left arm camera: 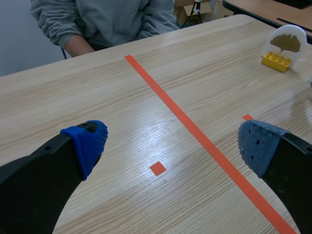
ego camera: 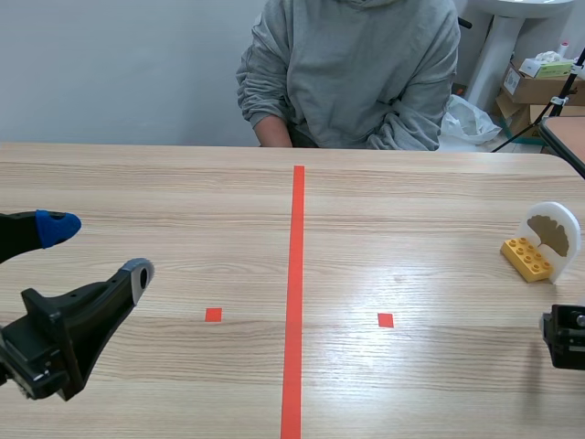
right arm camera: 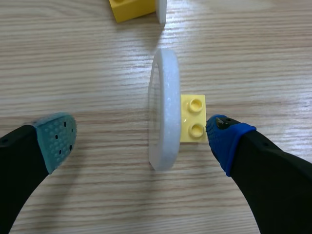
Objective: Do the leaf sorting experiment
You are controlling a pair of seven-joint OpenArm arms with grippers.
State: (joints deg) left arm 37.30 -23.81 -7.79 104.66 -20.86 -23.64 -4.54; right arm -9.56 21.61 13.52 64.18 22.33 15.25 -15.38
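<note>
Your right hand (right arm camera: 140, 139) stands wide, with the white leaf plaque (right arm camera: 164, 122) upright on its yellow brick (right arm camera: 192, 124) between the fingers. The plaque is edge-on, its flat faces turned toward the pads (the blue pad (right arm camera: 222, 139) sits just beside the brick). Closing should pinch it across those faces. Your left hand (left arm camera: 170, 146), also wide, hangs over the tabletop (left arm camera: 97, 87), well apart from it.

White disc (right arm camera: 164, 117) upright on small yellow brick (right arm camera: 193, 119), ginkgo-leaf disc (ego camera: 551, 229) on larger yellow brick (ego camera: 527, 258) just beyond
</note>
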